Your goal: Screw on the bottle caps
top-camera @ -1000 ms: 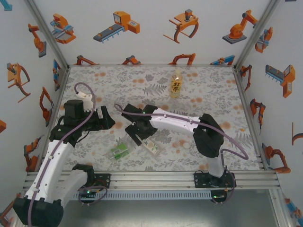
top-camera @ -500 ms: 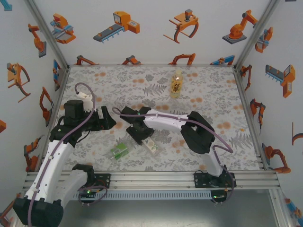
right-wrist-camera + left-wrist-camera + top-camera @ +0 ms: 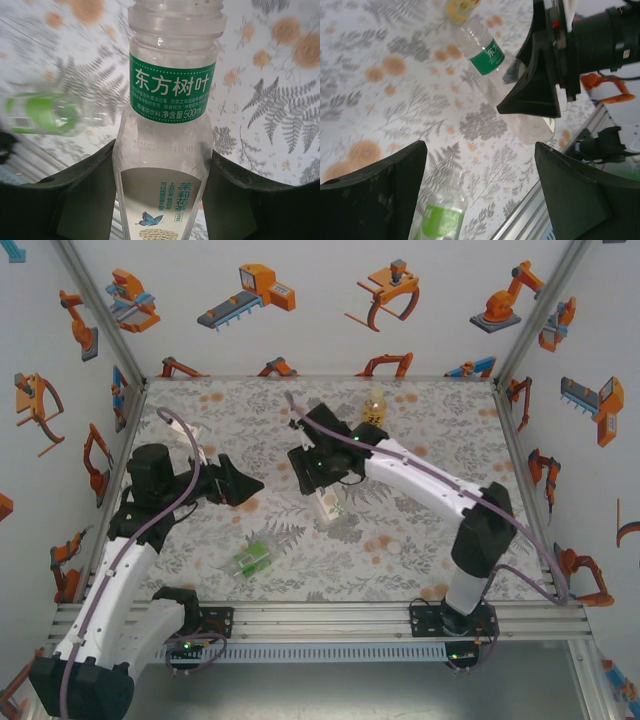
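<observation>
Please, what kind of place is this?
Probably a robot test booth: walls printed with robot drawings, an aluminium frame, and a left arm and right arm bolted at a fern-patterned table.

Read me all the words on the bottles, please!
"东方树叶": green band of the clear bottle.
"净含量500ml": end of the small line on the same band.
"茉莉花茶": its white label.
Faint date print under the band: unreadable.
Lime-labelled bottle: print too blurred to read.
Amber bottle: label too small to read.
</observation>
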Action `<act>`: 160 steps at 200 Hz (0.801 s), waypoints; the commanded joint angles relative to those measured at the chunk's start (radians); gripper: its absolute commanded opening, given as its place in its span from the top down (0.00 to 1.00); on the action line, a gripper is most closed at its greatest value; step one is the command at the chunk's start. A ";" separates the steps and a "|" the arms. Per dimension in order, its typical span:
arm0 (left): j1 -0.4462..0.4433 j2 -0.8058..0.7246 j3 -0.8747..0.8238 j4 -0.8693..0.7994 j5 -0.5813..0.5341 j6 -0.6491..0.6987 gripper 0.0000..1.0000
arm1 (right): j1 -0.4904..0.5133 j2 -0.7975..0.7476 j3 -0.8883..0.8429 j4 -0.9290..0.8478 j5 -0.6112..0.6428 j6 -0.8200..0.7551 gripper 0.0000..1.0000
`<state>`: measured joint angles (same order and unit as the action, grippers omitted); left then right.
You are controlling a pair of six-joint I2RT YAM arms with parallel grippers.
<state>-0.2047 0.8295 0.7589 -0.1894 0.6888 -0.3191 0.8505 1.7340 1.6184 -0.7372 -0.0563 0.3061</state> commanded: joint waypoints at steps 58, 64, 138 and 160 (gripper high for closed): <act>-0.120 -0.009 0.000 0.491 0.200 -0.079 0.04 | -0.048 -0.306 -0.088 0.586 -0.352 0.116 0.65; -0.131 0.001 0.011 0.493 0.198 -0.080 0.04 | -0.048 -0.321 -0.105 0.647 -0.379 0.137 0.65; -0.223 0.129 0.133 0.682 0.238 -0.187 0.06 | -0.048 -0.345 -0.217 1.081 -0.525 0.343 0.72; -0.258 0.174 0.183 0.681 0.256 -0.200 0.11 | -0.048 -0.344 -0.234 1.122 -0.530 0.350 0.73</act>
<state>-0.4347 0.9688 0.8795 0.4091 0.9073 -0.4770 0.7952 1.3960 1.4002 0.2310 -0.5404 0.6048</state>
